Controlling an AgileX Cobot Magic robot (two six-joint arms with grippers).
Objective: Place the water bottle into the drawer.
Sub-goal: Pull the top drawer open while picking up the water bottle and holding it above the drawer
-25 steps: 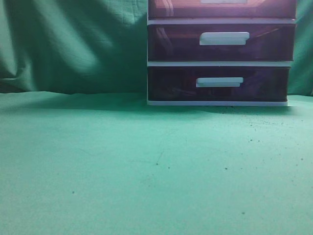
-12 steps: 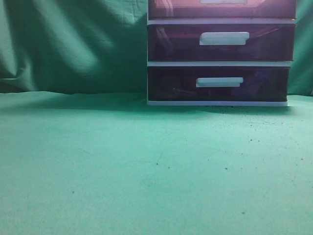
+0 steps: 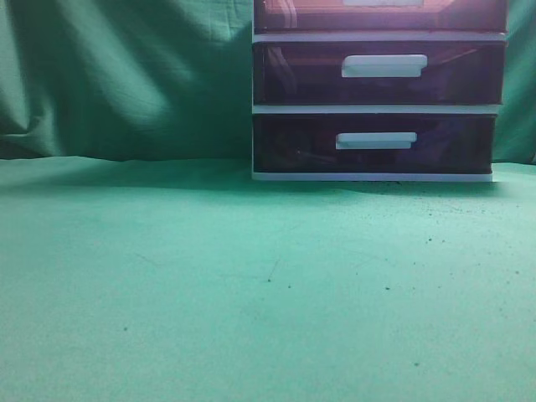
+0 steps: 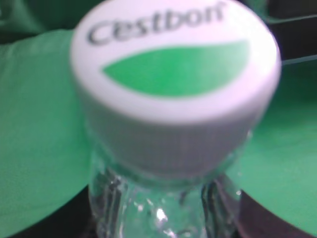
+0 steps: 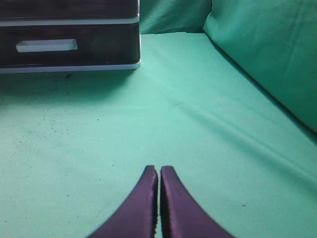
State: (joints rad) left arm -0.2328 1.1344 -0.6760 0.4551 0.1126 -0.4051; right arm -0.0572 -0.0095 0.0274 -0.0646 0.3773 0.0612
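Note:
The water bottle (image 4: 173, 84) fills the left wrist view: a clear bottle with a white cap bearing a green leaf and the word "Cestbon". My left gripper (image 4: 161, 215) is shut on the bottle's neck, with dark fingers (image 4: 74, 220) showing on both sides. The drawer (image 3: 381, 15), dark purple with a white handle, is the top one of the white-framed unit and is cut off by the upper edge of the exterior view. My right gripper (image 5: 159, 171) is shut and empty, low over the green cloth, well in front of the unit. Neither gripper shows in the exterior view.
Two lower drawers of the same look, the middle (image 3: 381, 71) and the bottom (image 3: 377, 142), sit under the top one. The bottom drawer also shows in the right wrist view (image 5: 69, 47). Green cloth (image 3: 251, 285) covers the table and hangs behind; a cloth fold (image 5: 267, 54) rises at the right.

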